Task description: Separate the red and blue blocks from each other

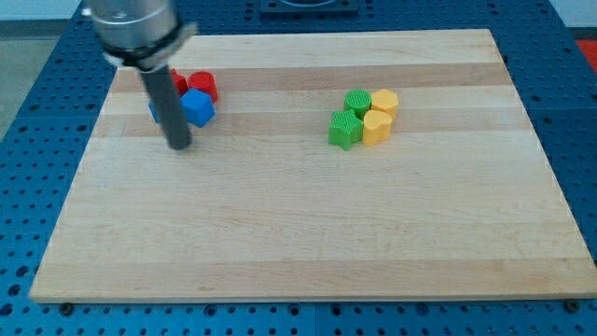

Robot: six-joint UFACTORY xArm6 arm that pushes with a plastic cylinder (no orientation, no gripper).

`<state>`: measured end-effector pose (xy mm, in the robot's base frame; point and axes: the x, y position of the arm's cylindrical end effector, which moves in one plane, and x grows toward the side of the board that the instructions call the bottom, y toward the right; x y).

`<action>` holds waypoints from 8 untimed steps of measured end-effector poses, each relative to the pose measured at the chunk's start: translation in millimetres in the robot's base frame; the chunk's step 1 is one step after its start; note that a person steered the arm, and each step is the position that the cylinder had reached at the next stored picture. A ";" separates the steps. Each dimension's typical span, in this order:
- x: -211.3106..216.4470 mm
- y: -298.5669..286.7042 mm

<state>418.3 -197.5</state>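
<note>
step in hand: approach, as i judge it; the red and blue blocks are not yet separated
my tip (179,147): resting on the board just below the cluster, toward the view's bottom, beside the blue block (198,107) and slightly to its left
claw: none on this arm, only a straight dark rod, so nothing opens or closes
where the task's things are: upper left of the wooden board (308,233), bunched together; the red block (204,86) sits at the cluster's top right, touching the blue block below it
hidden parts: a second red block (177,81) and a second blue block (153,112) peek out from behind the rod; how they touch cannot be told
next move calls for: probably sliding the tip up into the seam between a red and a blue, then pushing one colour away without dragging the other
pointing and long axis: the blue block shows a corner toward the view's bottom; the blocks look compact, no clear long axis
others: green blocks (349,119) and yellow blocks (380,116) huddle well apart, to the view's right
</note>
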 end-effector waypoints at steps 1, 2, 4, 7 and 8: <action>-2.8 -47.7; -34.2 -64.5; -105.3 -49.9; -112.7 16.7; -112.7 39.8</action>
<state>305.6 -157.7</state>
